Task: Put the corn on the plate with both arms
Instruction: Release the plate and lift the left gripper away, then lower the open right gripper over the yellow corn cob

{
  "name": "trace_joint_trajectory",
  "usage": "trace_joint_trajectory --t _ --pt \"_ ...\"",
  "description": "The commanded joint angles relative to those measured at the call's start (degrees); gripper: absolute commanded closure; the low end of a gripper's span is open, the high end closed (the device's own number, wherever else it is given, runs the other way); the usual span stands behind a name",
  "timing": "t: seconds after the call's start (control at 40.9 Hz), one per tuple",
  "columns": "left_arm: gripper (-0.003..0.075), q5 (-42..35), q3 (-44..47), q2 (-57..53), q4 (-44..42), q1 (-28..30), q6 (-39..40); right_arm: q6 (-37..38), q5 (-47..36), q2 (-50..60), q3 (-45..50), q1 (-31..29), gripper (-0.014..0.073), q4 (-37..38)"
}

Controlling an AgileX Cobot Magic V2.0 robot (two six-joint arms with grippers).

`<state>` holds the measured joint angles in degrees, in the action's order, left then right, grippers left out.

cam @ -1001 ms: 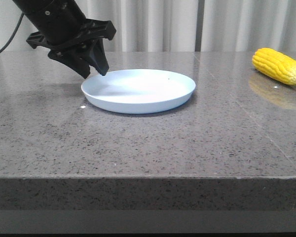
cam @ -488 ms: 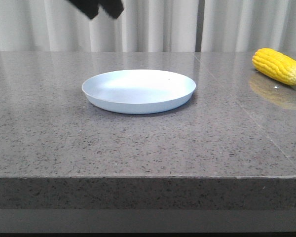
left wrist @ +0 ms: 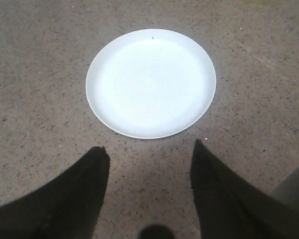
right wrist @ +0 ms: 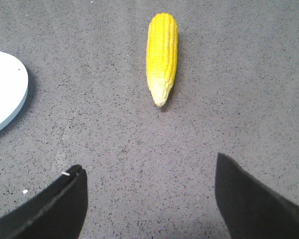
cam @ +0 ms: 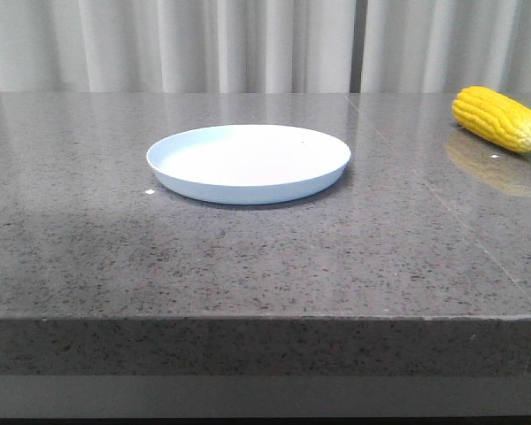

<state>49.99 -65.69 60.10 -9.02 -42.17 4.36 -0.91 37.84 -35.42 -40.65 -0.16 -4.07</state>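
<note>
The plate (cam: 249, 162) sits flat on the grey speckled stone surface (cam: 248, 257), a little left of centre in the front view, with nothing on it. The corn (cam: 501, 119) lies on its side near the far right edge of the same surface, well apart from the plate, its faint reflection showing in the polished stone just in front of it. No arm shows in the front view; pale curtains (cam: 248, 44) hang behind the surface. In the left wrist view the left gripper (left wrist: 148, 164) hangs above the surface with its two dark fingers (left wrist: 84, 184) spread wide and nothing between them; the whole round plate (left wrist: 150, 82) lies ahead of the fingertips, clear of them, with a tiny dark speck near its rim. In the right wrist view the right gripper (right wrist: 149, 184) is likewise spread open and empty above the bare stone, one finger (right wrist: 65, 199) on each side of the picture. The corn (right wrist: 162, 55) lies ahead of it, roughly centred between the two fingers but not touching either, with its paler tapered tip pointing toward the gripper and the blunt end away. An edge of the plate (right wrist: 10, 94) shows at the side of that view, apart from the corn.
</note>
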Motion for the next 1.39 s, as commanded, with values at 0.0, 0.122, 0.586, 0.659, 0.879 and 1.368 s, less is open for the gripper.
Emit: trace_joint_trajectory --t 0.0,0.122,0.586,0.659,0.879,1.368 --pt "0.0355 -2.8 1.9 -5.9 -0.4 -0.5 0.8 -0.3 -4.2 -0.4 -1.9 -0.3 0.0034 0.6" --pt "0.0355 -2.8 5.0 -10.7 -0.4 -0.5 0.8 -0.3 -4.2 -0.4 -1.9 -0.3 0.0034 0.6" --pt "0.0355 -2.9 6.5 -13.9 -0.4 -0.5 0.8 -0.3 -7.0 -1.4 -2.2 -0.3 0.0034 0.3" --pt "0.0355 -2.9 6.5 -13.9 -0.4 -0.5 0.8 -0.3 -7.2 -3.1 -3.0 -0.3 0.002 0.3" --pt "0.0355 -2.9 6.5 -13.9 -0.4 -0.5 0.8 -0.3 -5.7 -12.8 -9.2 -0.3 -0.0043 0.3" --pt "0.0355 -2.9 6.5 -13.9 -0.4 -0.5 0.8 -0.3 -0.8 -45.3 -33.7 -0.3 -0.0043 0.3"
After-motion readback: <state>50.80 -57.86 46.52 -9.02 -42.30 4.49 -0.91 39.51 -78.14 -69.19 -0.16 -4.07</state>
